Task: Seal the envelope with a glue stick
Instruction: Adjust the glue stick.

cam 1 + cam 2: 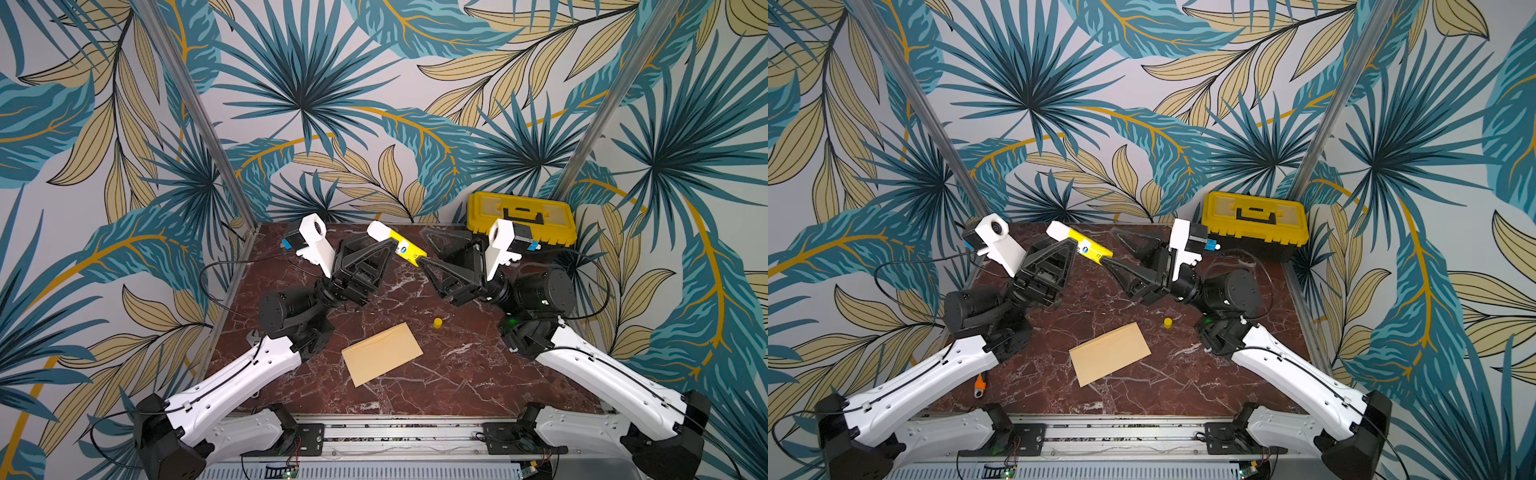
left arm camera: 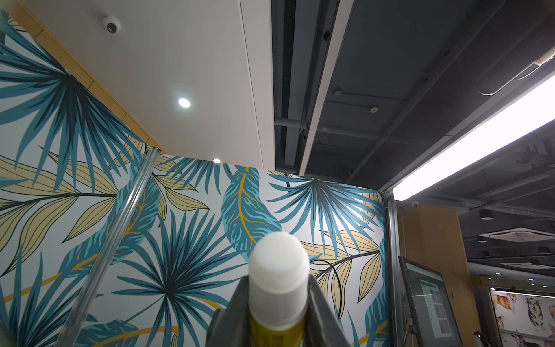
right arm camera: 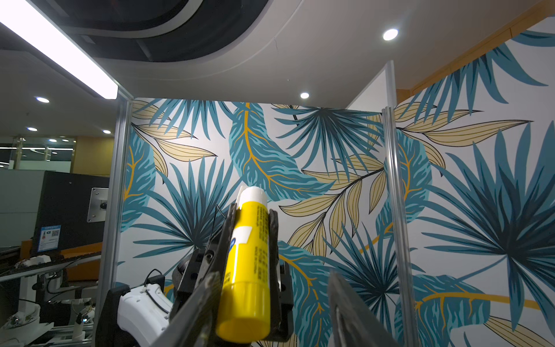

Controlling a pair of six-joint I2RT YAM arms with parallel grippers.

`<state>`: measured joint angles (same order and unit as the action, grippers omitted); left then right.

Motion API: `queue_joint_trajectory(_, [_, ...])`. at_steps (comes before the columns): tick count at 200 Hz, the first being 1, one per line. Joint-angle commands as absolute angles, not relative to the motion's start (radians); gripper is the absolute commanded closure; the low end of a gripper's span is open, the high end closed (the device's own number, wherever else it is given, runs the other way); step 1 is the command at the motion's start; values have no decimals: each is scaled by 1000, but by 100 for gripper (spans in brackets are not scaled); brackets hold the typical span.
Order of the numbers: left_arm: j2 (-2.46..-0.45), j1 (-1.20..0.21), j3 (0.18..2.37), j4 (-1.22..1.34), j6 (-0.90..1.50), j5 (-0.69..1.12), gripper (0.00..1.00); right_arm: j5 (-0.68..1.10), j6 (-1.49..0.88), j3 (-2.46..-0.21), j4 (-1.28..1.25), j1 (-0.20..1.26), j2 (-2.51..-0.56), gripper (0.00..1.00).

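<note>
The tan envelope [image 1: 382, 354] [image 1: 1109, 353] lies flat and askew on the marble table, in front of both arms. My left gripper [image 1: 390, 247] [image 1: 1073, 246] [image 2: 279, 300] is raised at the back, shut on the glue stick [image 1: 405, 248] [image 1: 1088, 247] [image 2: 279, 261] [image 3: 249, 270]. The stick is uncapped, with its white tip pointing up and away. My right gripper [image 1: 422, 246] [image 1: 1109, 247] [image 3: 274, 274] is open around the stick's yellow base. One finger [image 3: 204, 300] lies against the base and the other stands well clear. The yellow cap [image 1: 437, 323] [image 1: 1168, 323] stands on the table, right of the envelope.
A yellow-lidded black toolbox [image 1: 521, 218] [image 1: 1254, 218] sits at the back right corner, just behind the right wrist. An orange-handled tool [image 1: 980, 384] lies at the table's left edge by the left arm. Patterned walls enclose the table on three sides.
</note>
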<state>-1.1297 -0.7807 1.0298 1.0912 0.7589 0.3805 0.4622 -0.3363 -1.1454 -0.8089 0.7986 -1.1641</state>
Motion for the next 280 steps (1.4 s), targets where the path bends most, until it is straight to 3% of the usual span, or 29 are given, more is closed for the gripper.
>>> queue_joint_trajectory(1, [-1131,-782,1039,1155,770,367,82,484,-392,-1198,-889,798,-1197,41])
queue_joint_trajectory(62, [-1152,-782,1060,1172,763,366,83,502,-391,-1291,-867,858,-1289,45])
queue_joint_trajectory(162, [-1157,-782,1063,1177,746,359,83,505,-408,-1305,-872,869,-1316,72])
queue_joint_trajectory(280, [-1144,-781,1064,1171,721,358,83,496,-429,-1291,-864,871,-1305,67])
